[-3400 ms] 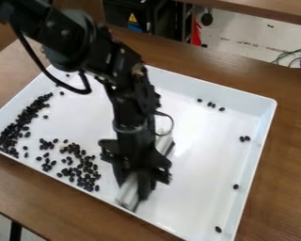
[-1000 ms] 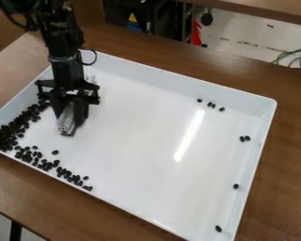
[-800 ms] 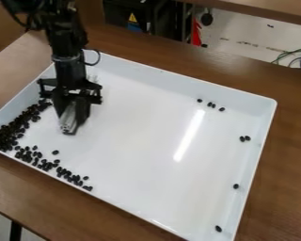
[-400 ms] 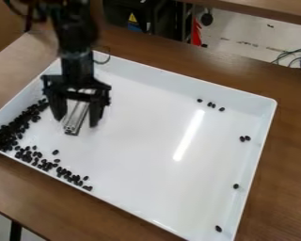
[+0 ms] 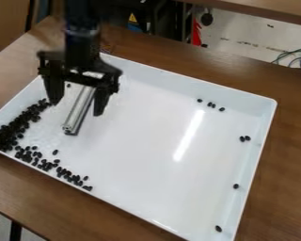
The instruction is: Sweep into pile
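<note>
Enclosing the dark beans (image 5: 12, 131), a white tray (image 5: 146, 174) rests on the wooden table (image 5: 288, 155).

Robot arm (image 5: 83, 52), one: black, column-like, upper length blurred; a dull greyish band (image 5: 82, 33) around it. Thin wire loop (image 5: 107, 48) at one side. Gripper (image 5: 77, 108), matching black: wide, angular crosspiece (image 5: 107, 74) with knobbly outer ends; two long, plain black fingers (image 5: 53, 89), narrowing to the tips.

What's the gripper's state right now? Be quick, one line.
Gripper: open, fingers wide apart, holding nothing; the bar lies loose in the tray.
</note>
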Controlling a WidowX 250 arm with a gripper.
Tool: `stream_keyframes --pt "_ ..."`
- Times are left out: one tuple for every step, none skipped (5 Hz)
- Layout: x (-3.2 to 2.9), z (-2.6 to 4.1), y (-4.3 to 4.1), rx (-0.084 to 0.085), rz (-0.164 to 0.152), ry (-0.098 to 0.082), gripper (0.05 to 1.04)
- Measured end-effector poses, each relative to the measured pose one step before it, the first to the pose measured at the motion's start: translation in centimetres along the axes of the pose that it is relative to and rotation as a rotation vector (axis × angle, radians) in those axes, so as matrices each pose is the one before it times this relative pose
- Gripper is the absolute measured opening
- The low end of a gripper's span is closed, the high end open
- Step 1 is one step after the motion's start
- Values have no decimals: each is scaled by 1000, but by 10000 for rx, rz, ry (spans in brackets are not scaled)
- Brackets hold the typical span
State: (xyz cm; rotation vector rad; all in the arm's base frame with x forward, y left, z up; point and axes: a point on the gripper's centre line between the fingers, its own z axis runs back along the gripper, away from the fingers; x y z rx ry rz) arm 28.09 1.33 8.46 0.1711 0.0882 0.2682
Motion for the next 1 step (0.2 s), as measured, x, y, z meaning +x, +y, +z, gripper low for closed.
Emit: stream_keyframes --pt "-1895 1802 -4194 -228 -1499 -308 999"
